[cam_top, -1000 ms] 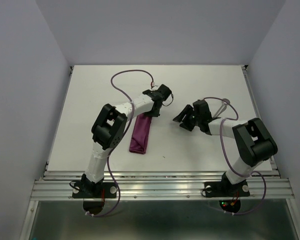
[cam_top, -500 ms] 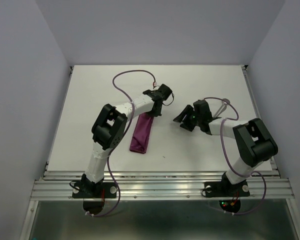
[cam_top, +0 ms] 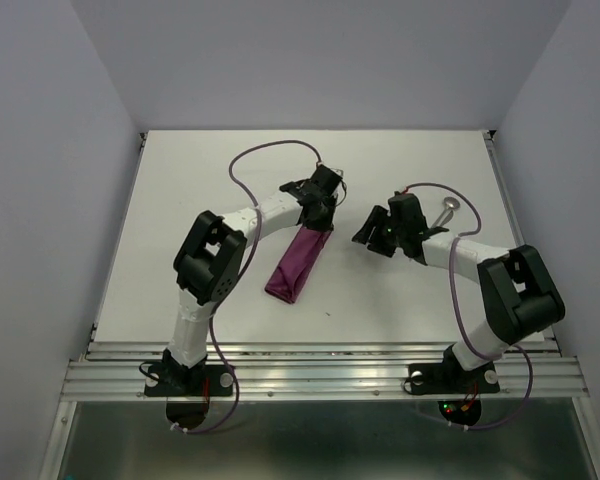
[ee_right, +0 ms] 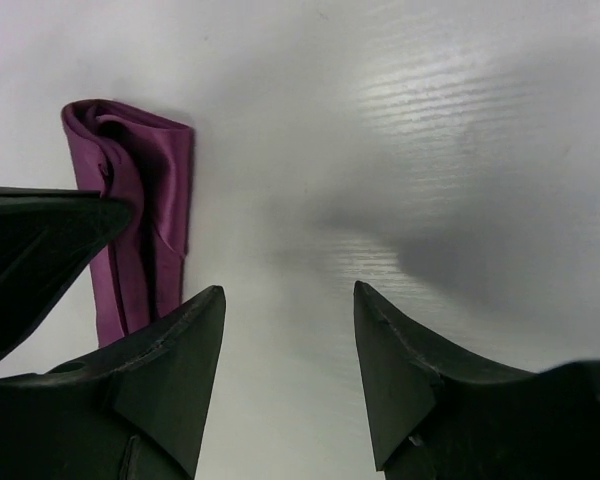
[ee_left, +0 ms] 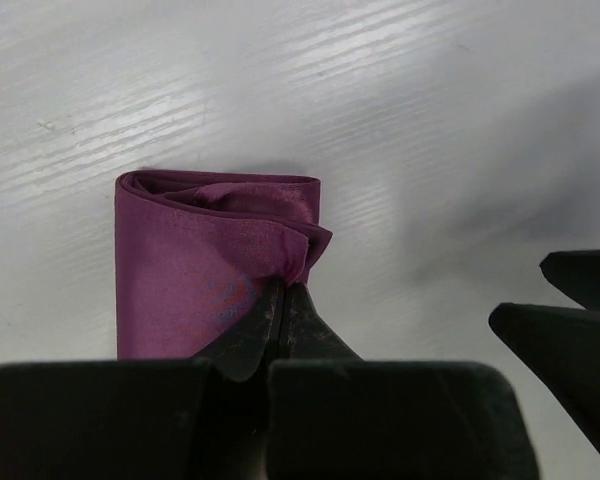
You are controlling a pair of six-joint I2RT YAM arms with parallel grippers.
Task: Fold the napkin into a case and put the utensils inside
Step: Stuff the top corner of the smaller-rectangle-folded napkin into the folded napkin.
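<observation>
Top view: case [cam_top: 298,262] lies just left of frame centre on the table [cam_top: 180,200]. It is a narrow plum strip running on a slant, upper end toward the right, lower end toward the left. The cloth is already folded down to pouch form.

Left gripper [ee_left: 280,305]: clenched, jaws pressed together on a small pucker of cloth at the right-hand corner of the case's upper end. The wrist view shows the top layer tented up at the pinch, while the rest of the strip lies flat on the table. Judgement: the pinch is there to lift one layer and open a mouth, or to steer the strip toward the other arm. I cannot say which.

Right gripper [ee_right: 288,292]: released, jaws spread, nothing between them, only bare table. It hovers right of the case, near but apart, tips pointed at it. Judgement: moving in to grip the case's upper end beside the left gripper.

Contents of case: none seen. The end facing the left wrist camera shows rolled cloth layers only, no metal.

Spoon [cam_top: 448,208]: right of centre in the top view, on the table behind the right arm, well apart from the case. Bowl visible, handle partly hidden. A second utensil cannot be made out.

Judgement: folding done, loading not yet begun.
</observation>
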